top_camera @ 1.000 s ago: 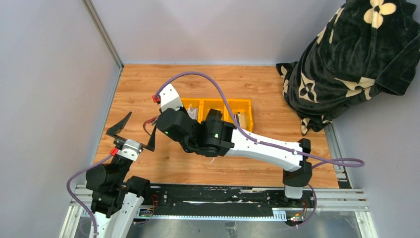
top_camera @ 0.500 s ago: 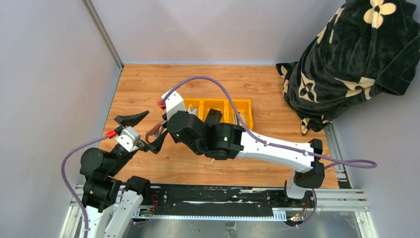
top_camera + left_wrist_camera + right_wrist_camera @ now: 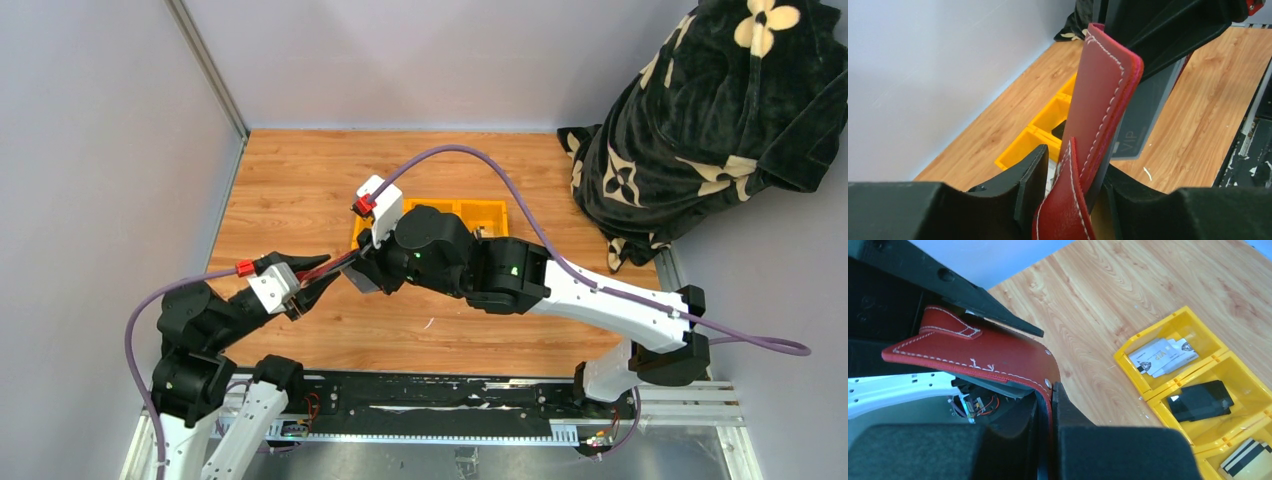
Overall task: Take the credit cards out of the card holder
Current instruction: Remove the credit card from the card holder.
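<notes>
- I see a wooden table (image 3: 290,190) with a light plank grain.
- A yellow tray (image 3: 494,214) sits on it near the middle.
- A black flowered blanket (image 3: 700,120) is heaped on its far right corner.
- A small white scrap (image 3: 428,323) lies nearer me.

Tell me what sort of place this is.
Probably a robotics lab test cell. A left arm and a right arm are bolted to an aluminium rail at the edge of a wooden tabletop, which is boxed in by plain grey partition walls.
</notes>
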Controlling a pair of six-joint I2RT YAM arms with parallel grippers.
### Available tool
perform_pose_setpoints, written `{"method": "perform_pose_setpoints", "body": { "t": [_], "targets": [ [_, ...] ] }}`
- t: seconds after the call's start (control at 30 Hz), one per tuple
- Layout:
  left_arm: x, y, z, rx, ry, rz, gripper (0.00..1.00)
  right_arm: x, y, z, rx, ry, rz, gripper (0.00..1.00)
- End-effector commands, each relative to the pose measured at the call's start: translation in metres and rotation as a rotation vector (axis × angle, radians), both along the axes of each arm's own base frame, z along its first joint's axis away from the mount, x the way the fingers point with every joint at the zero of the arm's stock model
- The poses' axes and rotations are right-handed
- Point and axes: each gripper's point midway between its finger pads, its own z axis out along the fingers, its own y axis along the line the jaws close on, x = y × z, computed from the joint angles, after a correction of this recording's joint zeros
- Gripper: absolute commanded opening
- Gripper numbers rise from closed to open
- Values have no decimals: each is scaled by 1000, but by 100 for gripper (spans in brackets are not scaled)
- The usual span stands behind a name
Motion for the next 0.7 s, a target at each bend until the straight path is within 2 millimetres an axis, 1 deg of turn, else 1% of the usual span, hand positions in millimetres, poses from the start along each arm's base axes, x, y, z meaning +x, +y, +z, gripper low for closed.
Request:
{"method": "perform_pose_setpoints", "body": {
  "t": [0.0,0.13,0.2,0.23,0.3,0.37,0.47,0.53,0.63,0.67],
  "targets": [
    [-9,0,11,-8,-30,-14,43,-14,-2,7,0,17,90,0],
    [-12,0,18,-35,-22,-9,48,-17,-2,3,-17,29,105,0],
    [-11,2,20,-54,-7,3,48,-18,-2,1,-23,33,111,0],
    [-12,1,20,-62,0,4,46,-18,-2,0,-25,37,112,0],
    [-14,0,19,-73,15,-3,36,-18,-5,-3,-27,43,112,0],
    [-18,-2,18,-78,28,-24,23,-16,-8,-4,-22,64,116,0],
    [-25,-8,12,-69,77,-71,7,-18,-11,-2,2,88,146,0],
    [-32,-14,9,-60,118,-125,2,-25,-11,0,22,109,199,0],
    [-47,-25,-3,-42,245,-236,0,-38,-9,1,52,141,305,0],
    [-51,-28,-3,-47,290,-266,0,-42,-9,1,62,150,342,4]
  ]
}}
